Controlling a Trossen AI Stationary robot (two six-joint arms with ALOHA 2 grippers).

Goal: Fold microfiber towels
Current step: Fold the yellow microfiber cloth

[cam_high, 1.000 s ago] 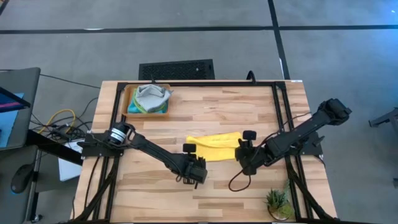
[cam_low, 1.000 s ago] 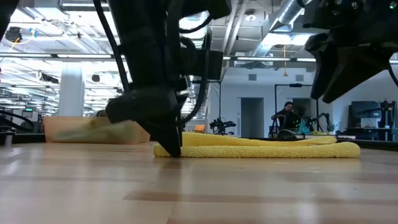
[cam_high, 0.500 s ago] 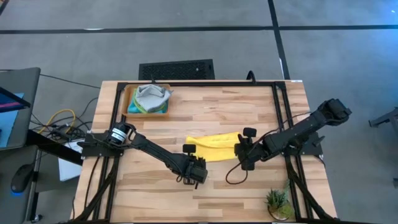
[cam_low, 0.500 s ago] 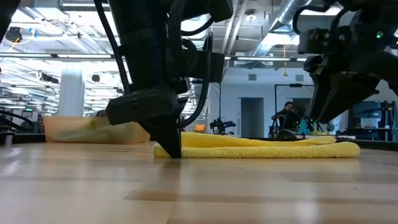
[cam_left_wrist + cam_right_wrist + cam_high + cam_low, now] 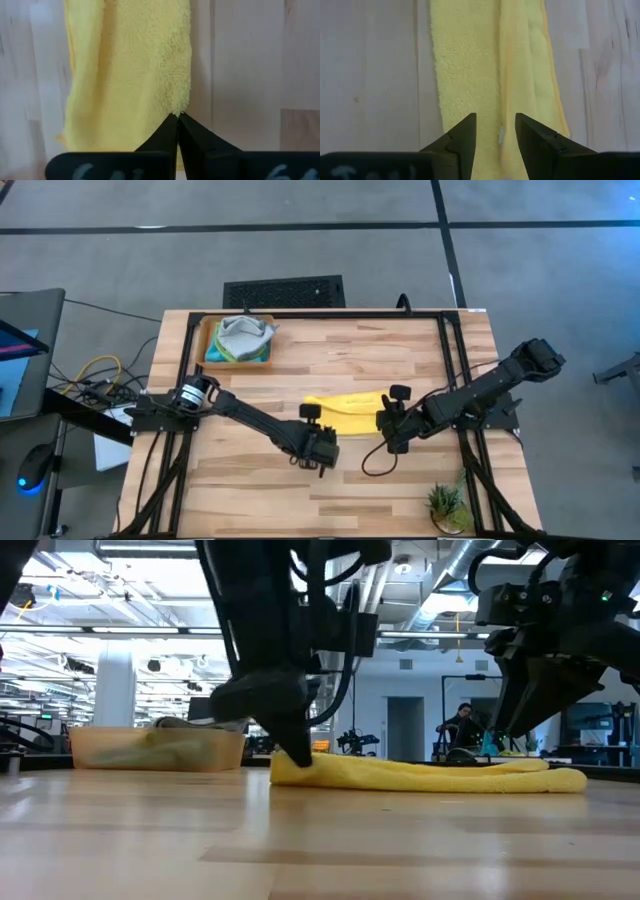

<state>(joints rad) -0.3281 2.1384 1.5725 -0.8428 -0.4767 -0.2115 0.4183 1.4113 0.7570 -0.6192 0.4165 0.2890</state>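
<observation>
Pale butcher-block tabletop (image 5: 330, 350) carries everything. Nearest, the left gripper (image 5: 177, 118) has its fingers pinched together on one end edge of the yellow towel (image 5: 345, 412), a narrow folded strip mid-table. Over its other end, the right gripper (image 5: 495, 131) hovers, fingers parted. Soft and limp, it probably needs corner grips. Farther back, a tray (image 5: 210, 328) holds more towels (image 5: 243, 338).

open: bare table (image 5: 350, 345) ahead of both arms | blocks: tray (image 5: 210, 330), plant (image 5: 447, 505) at corners
</observation>
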